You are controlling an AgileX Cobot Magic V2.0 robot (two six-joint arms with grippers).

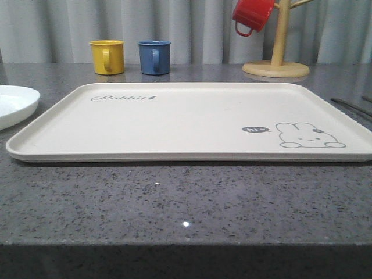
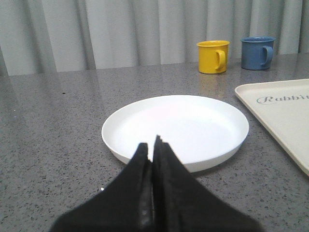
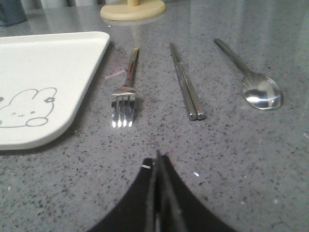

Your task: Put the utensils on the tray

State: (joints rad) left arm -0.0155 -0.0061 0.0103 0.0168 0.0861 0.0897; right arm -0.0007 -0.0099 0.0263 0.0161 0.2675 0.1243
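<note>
Across the front view, the cream tray (image 1: 186,119) is lying bare on the speckled grey counter (image 1: 186,197), with the white plate (image 1: 14,104) sitting just beyond its left edge and the ends of the cutlery barely showing at the far right; a yellow mug (image 1: 107,56), a blue mug (image 1: 154,57) and a red mug (image 1: 253,14) hanging on a wooden stand (image 1: 278,58) are waiting behind. Through the left wrist view, the left gripper (image 2: 153,145) is hovering with its fingers pressed together, empty, at the plate's near rim, the plate directly ahead of it. A pinch on that thin, low rim could likely slip or tip the plate. Through the right wrist view, the right gripper (image 3: 158,159) is likewise closed on nothing, with the fork (image 3: 125,94), chopsticks (image 3: 186,87) and spoon (image 3: 253,79) lying side by side on the counter ahead, beside the tray's corner. Flat, slick metal is probably going to skid away unless the fingers spread and come down squarely.
</note>
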